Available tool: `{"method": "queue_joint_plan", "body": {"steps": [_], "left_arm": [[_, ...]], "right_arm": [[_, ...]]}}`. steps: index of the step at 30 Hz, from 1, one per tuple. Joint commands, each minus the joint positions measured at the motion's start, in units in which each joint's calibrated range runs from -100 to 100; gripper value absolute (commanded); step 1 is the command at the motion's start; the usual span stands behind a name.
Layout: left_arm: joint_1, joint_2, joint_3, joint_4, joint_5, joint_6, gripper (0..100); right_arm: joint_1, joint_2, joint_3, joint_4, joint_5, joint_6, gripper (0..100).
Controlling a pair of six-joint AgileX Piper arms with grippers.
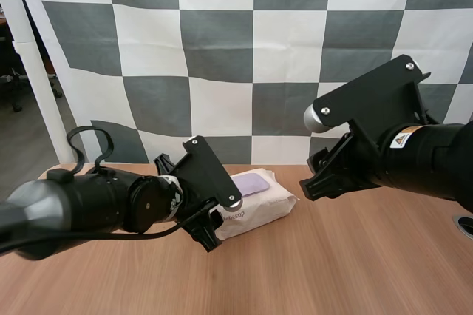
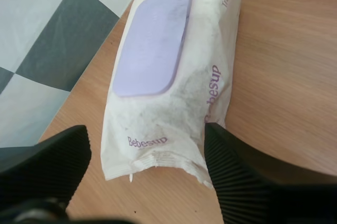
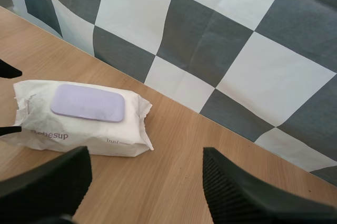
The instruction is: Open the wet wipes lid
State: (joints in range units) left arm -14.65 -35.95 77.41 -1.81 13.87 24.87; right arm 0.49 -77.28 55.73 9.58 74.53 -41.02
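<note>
A white pack of wet wipes [image 1: 257,208] lies on the wooden table, its lilac lid [image 1: 252,183] flat and shut on top. My left gripper [image 1: 209,228] is low at the pack's left end. In the left wrist view it [image 2: 147,169] stands open, the crimped end of the pack [image 2: 158,129] between its fingers [image 2: 239,179] and the lid [image 2: 152,42] farther out. My right gripper [image 1: 316,180] hovers to the right of the pack, apart from it. Seen from the right wrist, it [image 3: 147,184] is open and holds nothing, with the pack [image 3: 79,129] and lid [image 3: 88,103] beyond it.
Bare wooden table [image 1: 347,263] spreads in front of and to the right of the pack. A round hole [image 1: 464,225] sits in the tabletop at the far right edge. The pack lies close to the table's back edge.
</note>
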Motion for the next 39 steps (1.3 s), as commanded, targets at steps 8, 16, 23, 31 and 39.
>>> {"method": "queue_joint_plan", "body": {"steps": [8,16,23,31,39], "left_arm": [[0.00,11.56,0.00,-4.81,-11.48,2.77,100],[0.00,21.89,0.00,-3.08,-27.22,0.06,100],[0.00,25.60,0.00,7.22,-34.84,-10.83,5],[0.00,23.67,0.00,11.96,-33.29,-11.73,0],[-0.59,11.06,0.00,28.19,-22.65,-23.46,0]], "right_arm": [[-0.01,-0.01,0.07,-0.09,0.57,0.00,100],[-0.01,-0.01,0.07,-0.44,0.76,0.00,100],[-0.01,-0.01,0.07,-0.44,4.98,0.00,100],[-0.01,-0.13,0.07,-1.76,11.20,-3.17,100],[-0.01,-0.01,0.19,5.65,11.20,-18.67,100]]}}
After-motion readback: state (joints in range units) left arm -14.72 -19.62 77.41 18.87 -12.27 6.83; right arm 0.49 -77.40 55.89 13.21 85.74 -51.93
